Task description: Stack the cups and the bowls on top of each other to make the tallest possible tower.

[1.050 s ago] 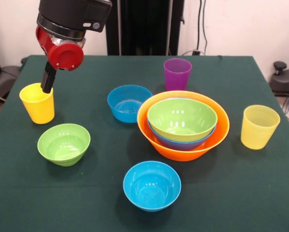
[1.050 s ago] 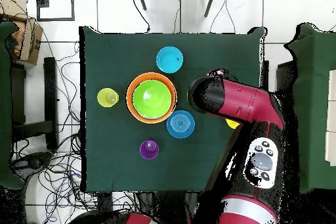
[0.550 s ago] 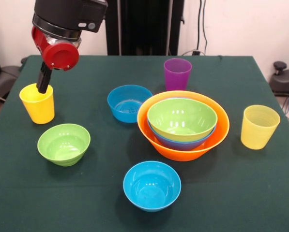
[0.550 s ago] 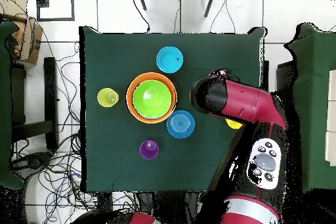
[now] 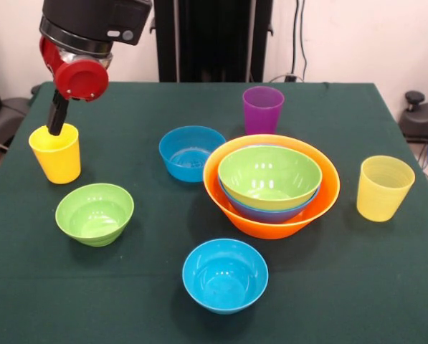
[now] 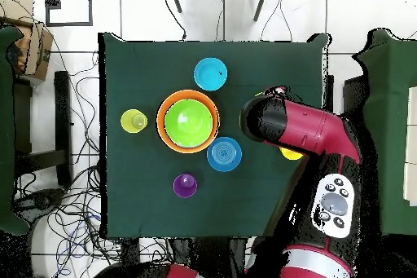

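Note:
The opaque yellow cup (image 5: pixel 56 155) stands upright at the table's left side. My gripper (image 5: pixel 56 118) hangs above the table near it, under the red and black wrist (image 5: pixel 81 77). The tower is the big orange bowl (image 5: pixel 327 195) with a large blue bowl (image 5: pixel 267 213) and a medium green bowl (image 5: pixel 269 176) nested in it. Around it lie a small green bowl (image 5: pixel 94 213) and two small blue bowls (image 5: pixel 192 153) (image 5: pixel 225 274). A purple cup (image 5: pixel 262 109) and a ribbed pale yellow cup (image 5: pixel 383 188) stand upright. In the overhead view my arm (image 6: pixel 293 128) hides most of the yellow cup (image 6: pixel 291 154).
The dark green cloth-covered table (image 5: pixel 343 301) holds everything. Overhead, the tower (image 6: pixel 188 120), pale yellow cup (image 6: pixel 133 120), blue bowls (image 6: pixel 211 73) (image 6: pixel 224 153) and purple cup (image 6: pixel 185 185) show. Cables (image 6: pixel 77 177) and chairs lie on the floor around the table.
My gripper has drifted slightly left in the front view. The cup stayed on the table. Nothing else moved.

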You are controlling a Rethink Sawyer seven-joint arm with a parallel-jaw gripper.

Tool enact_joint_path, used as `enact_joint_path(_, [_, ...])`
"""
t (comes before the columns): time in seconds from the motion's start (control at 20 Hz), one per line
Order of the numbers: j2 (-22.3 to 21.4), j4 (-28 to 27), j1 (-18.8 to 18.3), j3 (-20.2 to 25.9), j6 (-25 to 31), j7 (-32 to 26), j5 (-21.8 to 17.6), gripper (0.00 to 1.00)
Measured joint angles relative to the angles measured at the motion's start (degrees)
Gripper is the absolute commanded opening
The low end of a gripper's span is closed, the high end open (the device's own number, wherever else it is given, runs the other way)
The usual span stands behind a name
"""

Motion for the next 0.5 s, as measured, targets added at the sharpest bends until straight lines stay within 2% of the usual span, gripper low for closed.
enact_joint_path(0.5, [-3.3, 0.1, -1.0, 0.0, 0.0, 0.0, 0.0, 0.00])
